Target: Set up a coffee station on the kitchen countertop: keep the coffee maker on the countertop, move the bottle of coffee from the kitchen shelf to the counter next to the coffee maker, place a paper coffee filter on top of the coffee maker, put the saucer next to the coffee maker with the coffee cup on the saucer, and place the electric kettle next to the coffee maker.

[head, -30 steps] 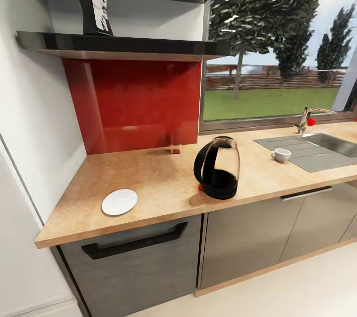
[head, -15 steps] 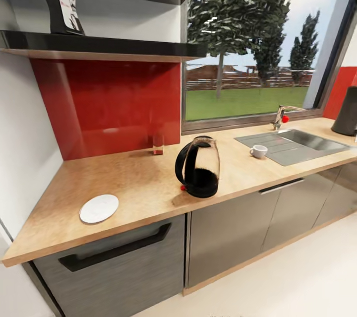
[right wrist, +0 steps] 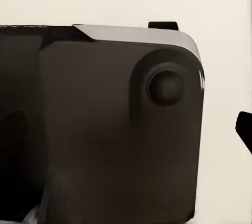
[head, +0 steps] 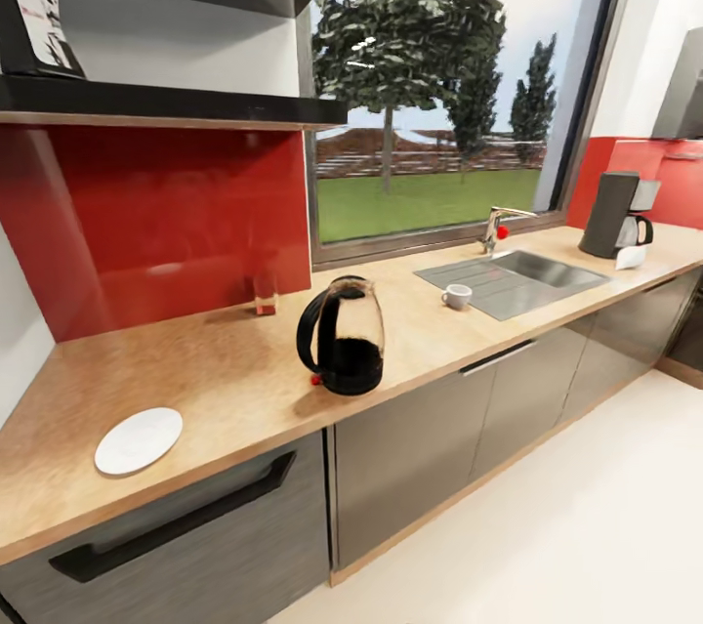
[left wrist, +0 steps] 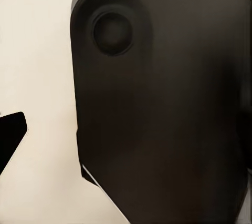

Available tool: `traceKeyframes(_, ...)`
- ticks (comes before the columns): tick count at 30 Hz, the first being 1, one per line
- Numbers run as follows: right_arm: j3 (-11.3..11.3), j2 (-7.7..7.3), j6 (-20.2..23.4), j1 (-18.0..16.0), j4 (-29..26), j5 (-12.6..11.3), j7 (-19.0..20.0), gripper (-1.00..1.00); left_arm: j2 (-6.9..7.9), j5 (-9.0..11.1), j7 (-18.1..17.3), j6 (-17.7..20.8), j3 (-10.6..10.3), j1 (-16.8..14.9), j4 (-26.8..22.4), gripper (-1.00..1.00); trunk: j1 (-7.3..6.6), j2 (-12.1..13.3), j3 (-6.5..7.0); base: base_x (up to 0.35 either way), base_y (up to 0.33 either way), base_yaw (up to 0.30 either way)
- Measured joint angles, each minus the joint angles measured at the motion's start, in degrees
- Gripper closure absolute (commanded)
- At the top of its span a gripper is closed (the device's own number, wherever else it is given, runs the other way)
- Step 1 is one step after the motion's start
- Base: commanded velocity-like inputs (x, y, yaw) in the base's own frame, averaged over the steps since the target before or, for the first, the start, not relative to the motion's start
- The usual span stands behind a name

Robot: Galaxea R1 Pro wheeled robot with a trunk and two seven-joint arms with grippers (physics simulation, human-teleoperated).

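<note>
The wooden counter [head: 234,380] held a kettle [head: 342,335] part-filled with dark liquid, a bare saucer [head: 138,440], and a cup [head: 456,296]; finger states couldn't be told.

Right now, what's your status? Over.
Nothing in hand. Coffee maker far right on the counter; kettle, saucer, cup apart from it; coffee bottle on the shelf. Nothing blocking.
</note>
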Motion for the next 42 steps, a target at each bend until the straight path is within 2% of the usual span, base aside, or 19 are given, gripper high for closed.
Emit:
traceKeyframes(9,0.0,0.00,0.0,0.0,0.0,0.0,0.0,-1.00,0.09,0.0,0.0,0.0,0.0,-0.1,-0.1,-1.00,-1.98,3.6,1.62,0.000,0.000,-0.281)
traceKeyframes(19,-0.1,-0.59,0.0,0.0,-0.5,0.1,-0.3,-1.00,0.85,-0.2,0.4,0.0,0.0,-0.5,-3.6,-1.00,-4.18,7.6,3.42,0.000,0.000,-0.044)
traceKeyframes(23,-0.1,-2.29,0.0,0.0,-3.4,0.1,-0.4,-1.00,1.90,0.0,0.4,0.1,0.0,-0.5,-7.4,-1.00,-5.05,9.2,4.14,0.000,0.000,-0.002)
traceKeyframes(27,-0.1,-3.18,0.0,0.0,-5.4,0.1,-0.4,-1.00,2.29,-0.1,0.4,0.1,0.0,-0.6,-9.6,-1.00,-5.93,10.8,4.86,0.000,0.000,0.000)
traceKeyframes(32,0.0,-3.51,-0.1,0.0,-8.0,0.2,-0.4,-1.00,3.18,-0.1,0.1,0.0,-0.1,-2.8,-11.7,-1.00,-7.03,12.8,5.76,0.000,0.000,0.000)
traceKeyframes(37,0.1,-3.59,-0.8,0.0,-13.1,0.3,-0.2,-1.00,2.84,-0.1,0.0,-0.1,-0.1,-5.7,-12.1,-1.00,-8.13,14.8,6.65,0.000,0.000,0.000)
traceKeyframes(42,0.3,-3.50,-1.1,0.0,-19.1,0.2,0.0,-1.00,2.44,0.1,0.0,-3.8,-0.1,-7.0,-12.0,-1.00,-9.23,16.9,7.55,0.000,0.000,0.000)
